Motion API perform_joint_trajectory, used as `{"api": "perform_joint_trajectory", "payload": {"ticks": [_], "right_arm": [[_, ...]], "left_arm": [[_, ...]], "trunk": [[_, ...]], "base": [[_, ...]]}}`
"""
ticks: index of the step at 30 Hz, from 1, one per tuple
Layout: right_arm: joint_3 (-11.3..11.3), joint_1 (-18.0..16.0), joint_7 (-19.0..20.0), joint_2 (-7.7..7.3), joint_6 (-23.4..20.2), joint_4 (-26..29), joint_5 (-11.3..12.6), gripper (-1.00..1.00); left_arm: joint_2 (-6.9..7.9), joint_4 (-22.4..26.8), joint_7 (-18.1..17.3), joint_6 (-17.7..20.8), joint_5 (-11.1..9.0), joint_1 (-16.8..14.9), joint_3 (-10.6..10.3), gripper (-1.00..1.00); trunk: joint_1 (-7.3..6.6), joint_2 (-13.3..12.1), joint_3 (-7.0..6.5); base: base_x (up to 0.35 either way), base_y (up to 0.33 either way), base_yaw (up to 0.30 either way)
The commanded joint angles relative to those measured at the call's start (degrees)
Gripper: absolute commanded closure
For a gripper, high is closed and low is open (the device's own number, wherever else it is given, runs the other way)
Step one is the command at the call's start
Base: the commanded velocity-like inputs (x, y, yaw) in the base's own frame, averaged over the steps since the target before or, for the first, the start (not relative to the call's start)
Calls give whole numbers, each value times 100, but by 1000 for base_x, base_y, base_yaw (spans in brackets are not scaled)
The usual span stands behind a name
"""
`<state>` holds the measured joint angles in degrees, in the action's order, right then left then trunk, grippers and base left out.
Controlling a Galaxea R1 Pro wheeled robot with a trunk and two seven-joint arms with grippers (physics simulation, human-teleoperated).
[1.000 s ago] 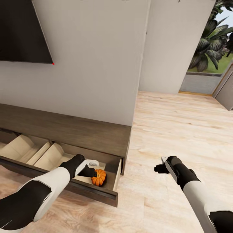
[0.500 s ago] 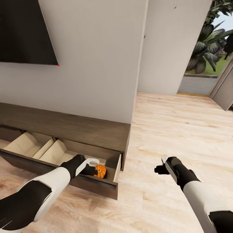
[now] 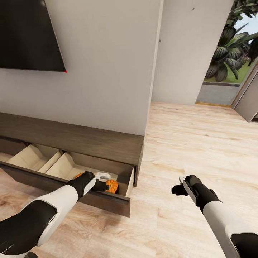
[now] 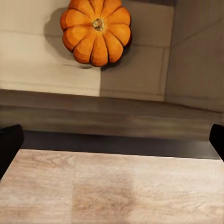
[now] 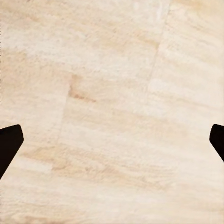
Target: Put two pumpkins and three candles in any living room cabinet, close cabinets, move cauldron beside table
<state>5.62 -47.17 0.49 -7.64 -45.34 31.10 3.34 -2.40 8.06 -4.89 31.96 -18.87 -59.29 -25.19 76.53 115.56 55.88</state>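
Pumpkin down in the open drawer, both grippers empty.

Nearest me, the right gripper hangs over bare plank floor, fingers spread wide and holding nothing. The left gripper sits over the drawer's front edge, jaws wide apart and empty; just past it a pumpkin rests upright on the pale lining at the right end of the cabinet drawer. A second orange shape peeks beside the left wrist, likely the other pumpkin. Behind, a TV hangs on the wall. The risk, I'd judge: pushing the drawer shut crookedly with that arm could jam it or roll the pumpkin.
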Motion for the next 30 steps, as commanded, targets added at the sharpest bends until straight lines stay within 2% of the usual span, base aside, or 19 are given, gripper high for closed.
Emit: {"api": "perform_joint_trajectory", "payload": {"ticks": [1,6,10,13,20,26,30], "right_arm": [[42,-3,-1,-9,-26,6,32,-100],[49,-3,18,-9,-19,10,35,-100],[52,-3,21,-9,-17,10,35,-100],[53,-3,28,-9,-8,10,35,-100],[60,-3,38,-9,66,10,41,-100],[72,-3,45,-9,277,3,28,-100],[73,-3,46,-9,374,2,27,-100]], "left_arm": [[2,4,-3,20,-47,-4,-47,-100],[2,11,17,-83,-40,4,-47,-100],[2,5,4,-475,-45,79,-47,-100],[11,3,-2,-785,-45,247,-47,-100],[26,-21,-3,-1255,-39,515,-40,-100],[29,-505,-4,-2200,-63,817,-39,-100],[21,-551,0,-2385,-69,999,-37,-100]], "trunk": [[-1,2,3],[-1,2,-31],[-1,2,-69],[-1,2,-97],[-1,2,-164],[-1,2,-221],[-1,2,-259]], "base": [[0,0,0],[0,0,0],[0,0,0],[0,0,0],[0,0,0],[0,0,0],[0,0,0]]}}
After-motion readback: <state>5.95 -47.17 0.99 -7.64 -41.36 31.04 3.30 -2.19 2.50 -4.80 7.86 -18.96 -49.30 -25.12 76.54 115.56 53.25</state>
